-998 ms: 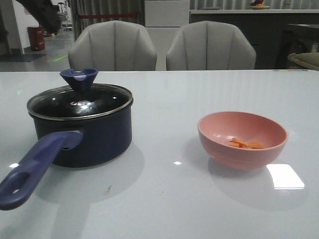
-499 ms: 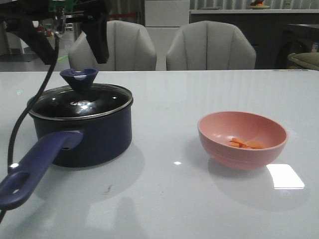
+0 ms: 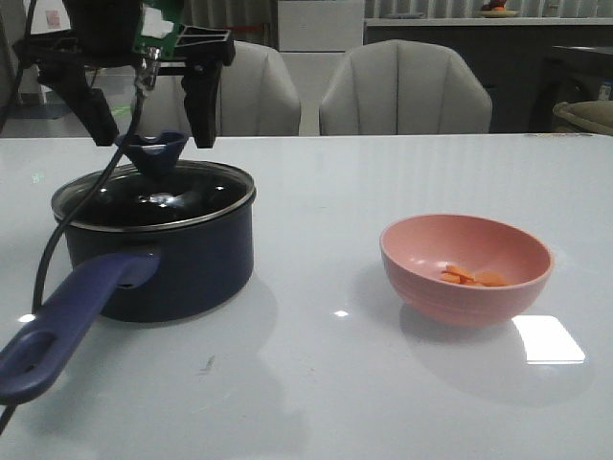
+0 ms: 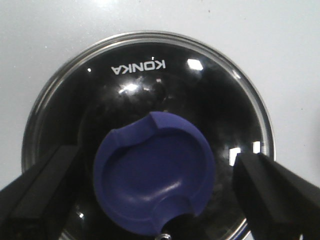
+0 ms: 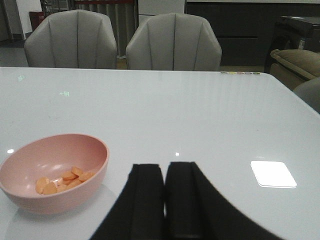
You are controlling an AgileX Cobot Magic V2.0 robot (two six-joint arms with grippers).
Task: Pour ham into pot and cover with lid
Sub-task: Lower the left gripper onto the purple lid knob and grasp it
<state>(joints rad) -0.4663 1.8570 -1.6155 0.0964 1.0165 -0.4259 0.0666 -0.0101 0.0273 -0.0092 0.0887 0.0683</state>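
Note:
The dark blue pot (image 3: pixel 187 273) stands at the left of the table, its long handle (image 3: pixel 67 321) pointing toward me. The glass lid (image 3: pixel 153 196) lies on it, with its blue funnel knob (image 3: pixel 153 151) upright. My left gripper (image 3: pixel 153 143) hangs open over the lid, one finger on each side of the knob and neither touching it. In the left wrist view the knob (image 4: pixel 152 177) sits between the spread fingers (image 4: pixel 40 195) above the lid (image 4: pixel 150 80). The ham (image 3: pixel 471 277) lies in a pink bowl (image 3: pixel 407 268) at the right. My right gripper (image 5: pixel 165 175) is shut and empty beside that bowl (image 5: pixel 75 200).
Two grey chairs (image 3: pixel 215 91) (image 3: pixel 402 91) stand behind the far edge of the white glossy table (image 3: pixel 383 172). A cable from the left arm hangs down past the pot's left side (image 3: pixel 43 259). The ham slices (image 5: pixel 62 181) fill only the bowl's bottom.
My left gripper has come down from the upper left into view and now straddles the lid's knob. Pot, lid and bowl have not moved.

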